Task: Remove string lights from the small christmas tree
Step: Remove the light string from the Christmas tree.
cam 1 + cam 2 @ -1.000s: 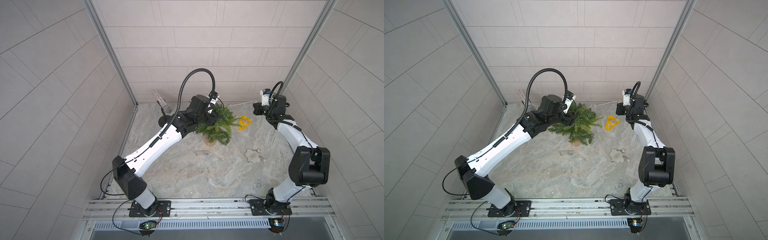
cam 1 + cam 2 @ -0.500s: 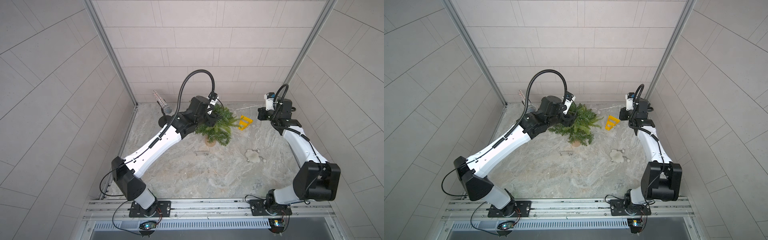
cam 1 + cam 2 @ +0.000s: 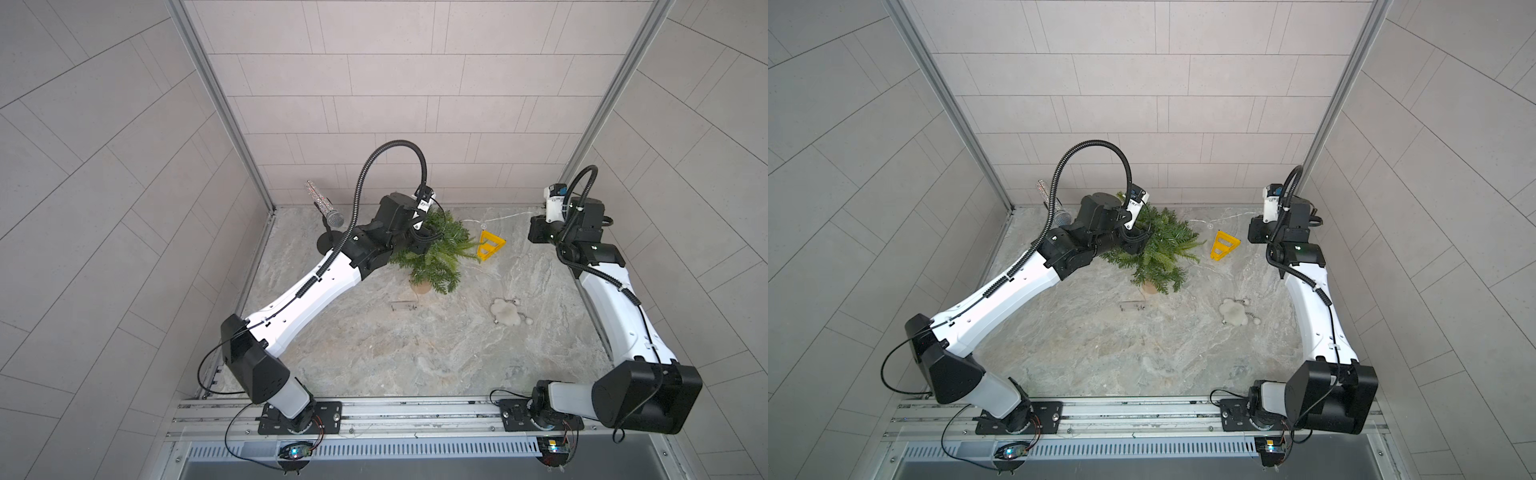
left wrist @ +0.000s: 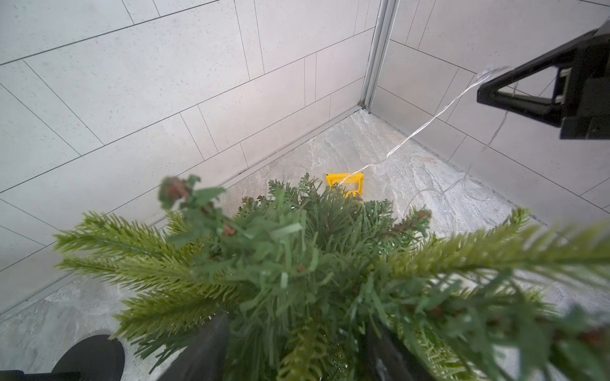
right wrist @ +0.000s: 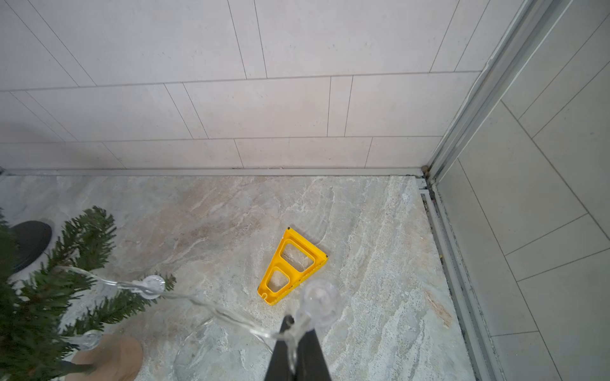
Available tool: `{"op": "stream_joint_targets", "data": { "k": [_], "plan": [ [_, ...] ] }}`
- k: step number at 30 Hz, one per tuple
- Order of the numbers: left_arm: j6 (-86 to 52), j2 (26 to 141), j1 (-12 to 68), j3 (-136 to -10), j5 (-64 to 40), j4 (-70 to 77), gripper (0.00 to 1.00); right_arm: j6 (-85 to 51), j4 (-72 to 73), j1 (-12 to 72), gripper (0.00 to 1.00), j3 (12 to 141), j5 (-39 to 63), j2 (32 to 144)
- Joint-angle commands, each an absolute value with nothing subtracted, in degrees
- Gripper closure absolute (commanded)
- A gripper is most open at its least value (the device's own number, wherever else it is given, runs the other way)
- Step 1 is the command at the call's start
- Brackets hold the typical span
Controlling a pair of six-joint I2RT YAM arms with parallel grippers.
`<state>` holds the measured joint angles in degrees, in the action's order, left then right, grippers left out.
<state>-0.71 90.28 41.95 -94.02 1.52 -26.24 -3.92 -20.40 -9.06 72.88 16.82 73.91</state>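
The small christmas tree stands at the back middle of the floor on its tan base. My left gripper is buried in its upper branches, one finger on each side, foliage filling the gap. The string lights run as a taut silvery wire from the tree to my right gripper near the back right corner. That gripper is shut on the wire, a clear bulb just past its tips. A small clear box lies in front of the tree.
A yellow triangular frame lies between the tree and the right arm. A glittery microphone on a black stand sits at the back left. A fluffy white toy lies right of centre. Tiled walls close three sides.
My right arm has swung away from the tree toward the right wall, drawing the wire out with it. The left arm and the tree have stayed put.
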Motion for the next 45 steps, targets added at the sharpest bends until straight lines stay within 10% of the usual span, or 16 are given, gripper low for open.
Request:
{"op": "stream_joint_targets", "data": {
  "k": [1,45],
  "plan": [
    [-1.5,89.4,41.4,-92.5,1.9,-26.3,0.32,-5.3,-19.8,-9.2,1.0,76.5,19.2,71.2],
    [-4.2,91.3,40.9,-92.4,2.9,-26.8,0.35,-9.1,-18.7,-9.0,1.0,75.1,22.9,67.3]
  ]
}}
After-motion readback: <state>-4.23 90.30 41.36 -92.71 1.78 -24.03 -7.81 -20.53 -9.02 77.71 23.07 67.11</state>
